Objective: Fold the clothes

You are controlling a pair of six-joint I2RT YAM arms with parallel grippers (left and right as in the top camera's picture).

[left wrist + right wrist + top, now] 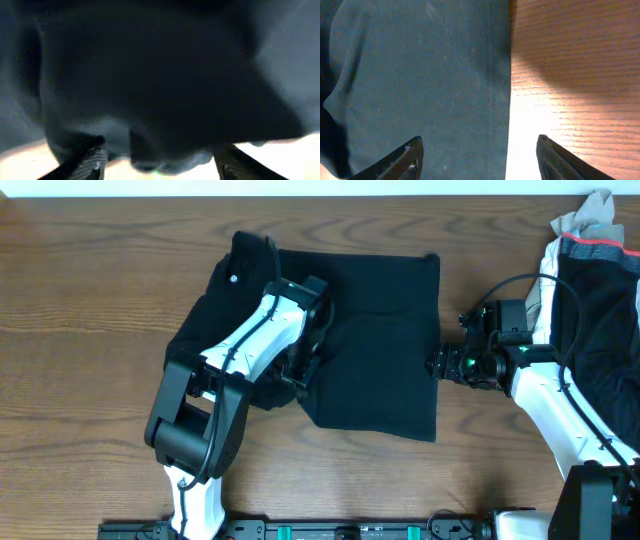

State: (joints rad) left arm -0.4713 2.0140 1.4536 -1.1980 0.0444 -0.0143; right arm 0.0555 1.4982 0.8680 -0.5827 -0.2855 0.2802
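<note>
Now — clothes (380, 350), left tool (162, 160), right tool (480, 155) agape

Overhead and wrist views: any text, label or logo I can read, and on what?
No text can be read in any view.
White mark on the shirt: too small to read.
Wrist views: only plain cloth and bare table.

No legible text; white logo (235, 278) on T-shirt (380, 330) unreadable.
</note>
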